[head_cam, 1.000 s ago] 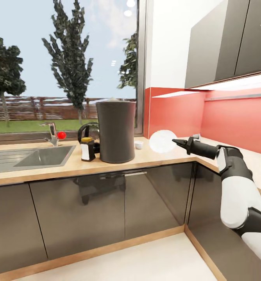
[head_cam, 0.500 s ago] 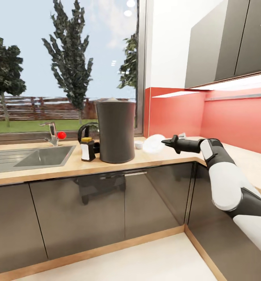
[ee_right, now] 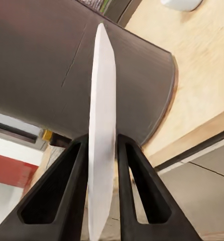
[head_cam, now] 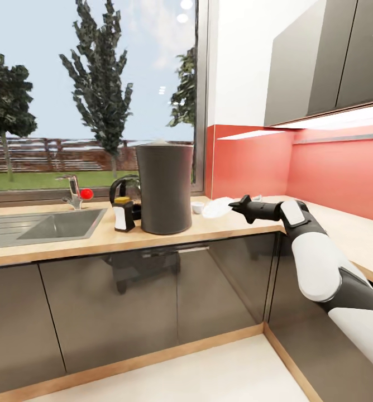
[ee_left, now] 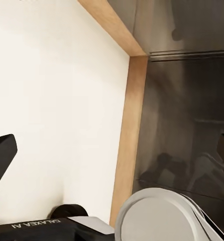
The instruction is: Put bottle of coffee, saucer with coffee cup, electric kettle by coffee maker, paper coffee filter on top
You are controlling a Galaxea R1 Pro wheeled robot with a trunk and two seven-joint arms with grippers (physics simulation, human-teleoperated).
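My right gripper (head_cam: 235, 204) is clamped on the saucer (head_cam: 218, 208) — it hangs tilted just above the kitchen countertop (head_cam: 231, 224), beside the coffee maker (head_cam: 165, 187). My left gripper's state I cannot tell.

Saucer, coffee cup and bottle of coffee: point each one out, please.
saucer (head_cam: 216, 209): head view, middle of its white face, held in the right gripper.
coffee cup (head_cam: 197, 207): head view, its white side.
bottle of coffee (head_cam: 121, 218): head view, its white label.

Bright window (head_cam: 91, 95) daylight, crisp glossy simulator renders.
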